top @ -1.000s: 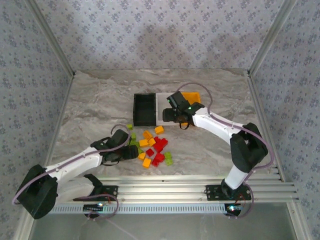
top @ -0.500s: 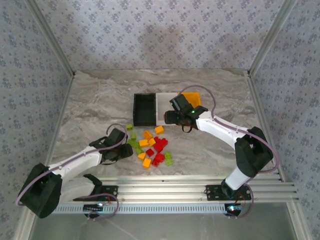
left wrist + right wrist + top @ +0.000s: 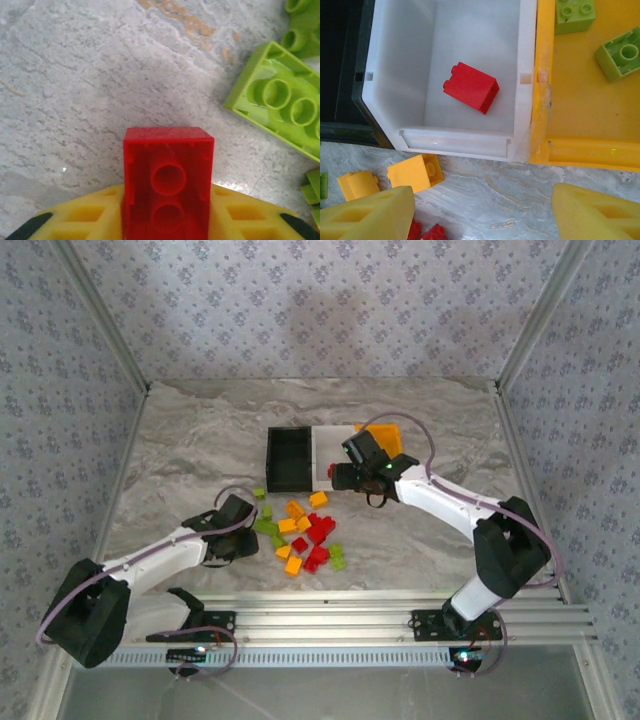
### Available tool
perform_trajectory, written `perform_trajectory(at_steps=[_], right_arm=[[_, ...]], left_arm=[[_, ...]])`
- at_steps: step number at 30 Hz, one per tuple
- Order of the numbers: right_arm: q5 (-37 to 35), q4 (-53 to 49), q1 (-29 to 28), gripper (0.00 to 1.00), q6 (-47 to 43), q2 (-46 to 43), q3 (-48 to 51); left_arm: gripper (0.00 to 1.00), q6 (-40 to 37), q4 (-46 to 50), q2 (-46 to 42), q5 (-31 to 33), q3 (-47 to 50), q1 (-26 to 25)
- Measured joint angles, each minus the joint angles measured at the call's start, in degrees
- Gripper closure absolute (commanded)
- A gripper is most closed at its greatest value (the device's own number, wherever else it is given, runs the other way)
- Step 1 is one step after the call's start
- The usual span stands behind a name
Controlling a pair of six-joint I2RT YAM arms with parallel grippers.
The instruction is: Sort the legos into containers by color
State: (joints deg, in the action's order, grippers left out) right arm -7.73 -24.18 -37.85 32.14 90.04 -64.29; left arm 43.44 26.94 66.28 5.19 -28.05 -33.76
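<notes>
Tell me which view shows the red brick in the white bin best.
The right wrist view: from close above, the red brick lies whole and sharp in the white bin. The top external view gives it as a tiny red speck. The left wrist view faces a second red brick.

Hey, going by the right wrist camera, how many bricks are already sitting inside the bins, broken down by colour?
Red bricks: 1, in the white bin
Green bricks: 2, in the orange bin
Total: 3, counting just the parts of the bins that this view takes in.
</notes>
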Motion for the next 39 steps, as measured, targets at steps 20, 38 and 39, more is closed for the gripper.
perform_trajectory(at_steps=[20,38,39], right_arm=[[-0.02,-0.37,2.93,0.26,4.15,-11.04,11.78],[0.07,-1.75,4.24,0.23,5.84,-17.84,17.55],[0.24,-1.73,4.24,0.23,5.81,-17.92,17.55]], left_arm=[[0.75,-6.75,-1.49,25.27,-1.86,-41.92,-7.15],[0.31,-11.23,0.85,52.87,-6.05,-72.70,-7.13],[0.28,-11.21,1.07,52.85,-6.10,-73.11,-7.13]])
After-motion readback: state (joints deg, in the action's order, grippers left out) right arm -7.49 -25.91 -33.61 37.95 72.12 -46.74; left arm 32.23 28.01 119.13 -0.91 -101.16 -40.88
